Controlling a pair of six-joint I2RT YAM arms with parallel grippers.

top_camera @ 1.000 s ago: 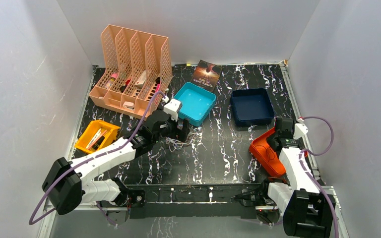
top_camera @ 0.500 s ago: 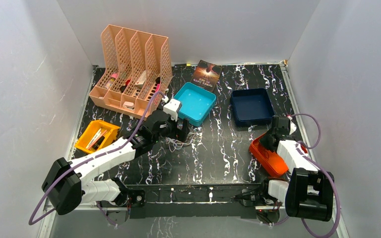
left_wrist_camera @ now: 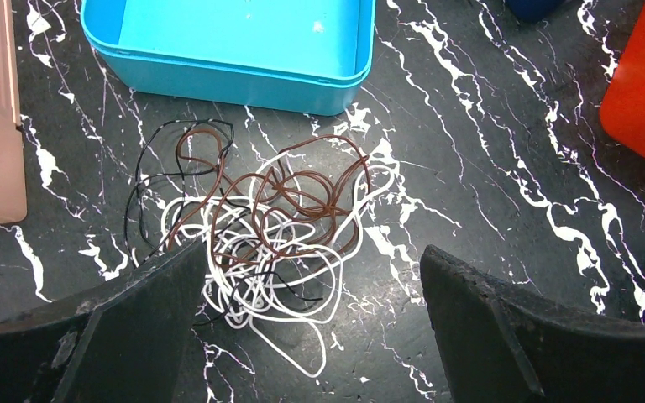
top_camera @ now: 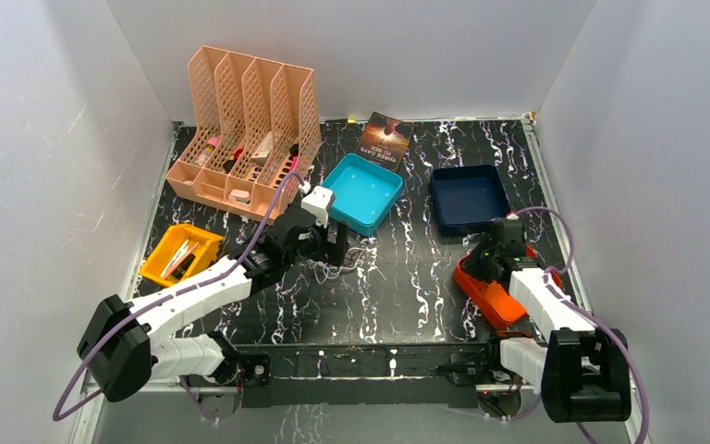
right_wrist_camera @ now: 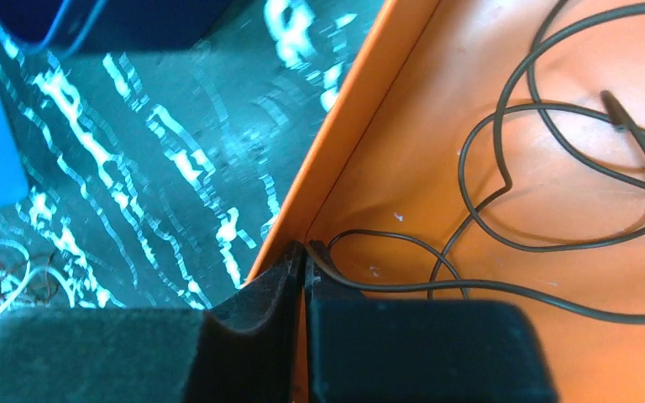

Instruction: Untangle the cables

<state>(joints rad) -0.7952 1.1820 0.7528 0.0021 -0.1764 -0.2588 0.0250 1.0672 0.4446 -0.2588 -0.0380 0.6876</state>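
Note:
The cables (left_wrist_camera: 260,227) lie in a tangle of thin white, brown and black loops on the black marbled table, just in front of the teal tray (left_wrist_camera: 218,75). My left gripper (left_wrist_camera: 312,252) hovers over the near edge of the tangle (top_camera: 333,268), open wide and holding nothing. On the right, my right gripper (right_wrist_camera: 304,248) is shut on the wall of the orange tray (right_wrist_camera: 386,168), one finger outside and one inside. A dark cable (right_wrist_camera: 630,126) lies in loose loops on that tray's floor, and one strand runs past the inner finger.
A peach file holder (top_camera: 245,129) and a yellow bin (top_camera: 180,254) stand at the left. The teal tray (top_camera: 363,191), a book (top_camera: 385,139) and a navy tray (top_camera: 469,199) sit at the back. The orange tray (top_camera: 481,287) lies near the right front.
My right arm has swung leftward and the orange tray has shifted left with it. My left arm has barely moved and stays open over the tangle.

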